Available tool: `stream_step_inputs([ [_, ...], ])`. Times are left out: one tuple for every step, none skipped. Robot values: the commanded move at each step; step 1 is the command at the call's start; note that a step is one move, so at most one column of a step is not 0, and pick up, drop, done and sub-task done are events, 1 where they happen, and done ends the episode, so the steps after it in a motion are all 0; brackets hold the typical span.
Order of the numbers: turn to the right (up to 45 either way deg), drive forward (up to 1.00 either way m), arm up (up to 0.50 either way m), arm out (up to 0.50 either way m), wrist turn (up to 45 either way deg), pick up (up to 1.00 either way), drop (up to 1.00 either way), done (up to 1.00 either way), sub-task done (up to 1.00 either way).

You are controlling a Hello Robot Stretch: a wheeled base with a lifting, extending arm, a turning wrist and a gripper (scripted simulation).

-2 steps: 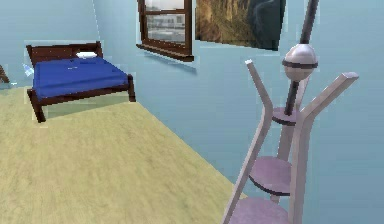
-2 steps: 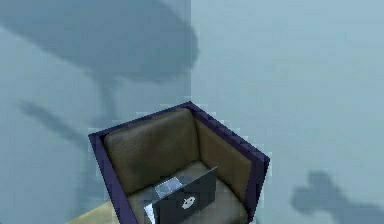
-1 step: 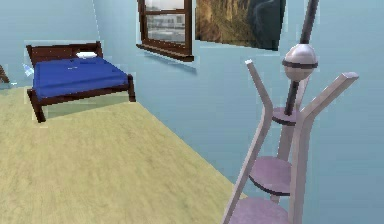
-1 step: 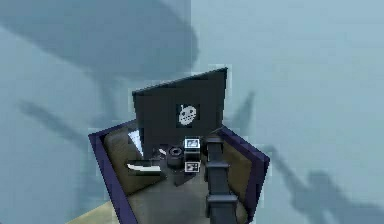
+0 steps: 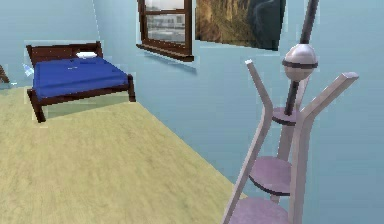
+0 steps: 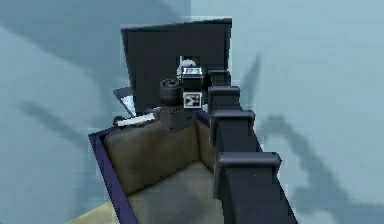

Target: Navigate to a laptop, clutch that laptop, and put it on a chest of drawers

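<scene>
in the arm side view the arm [image 6: 235,140] reaches out over a dark-rimmed box [image 6: 103,165] with a tan inside. the gripper [image 6: 135,120] is at the arm's far end holding the laptop [image 6: 165,48], dark screen upright above the box. the forward view has a blue-covered bed [image 5: 75,75] far left, a window [image 5: 165,25] and a picture [image 5: 240,20] on the wall, and a pale coat stand [image 5: 272,172] near right.

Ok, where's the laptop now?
In the arm side view's upper middle, the laptop shows at the gripper, higher in the picture than a dark-edged tan surface.
</scene>
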Motion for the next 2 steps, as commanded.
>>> stream_step_inputs([
  [0.0, 0.0, 0.0, 0.0, -45.0, 0.0, 0.0, 0.0, 0.0],
  [0.0, 0.0, 0.0, 0.0, -45.0, 0.0, 0.0, 0.0, 0.0],
])
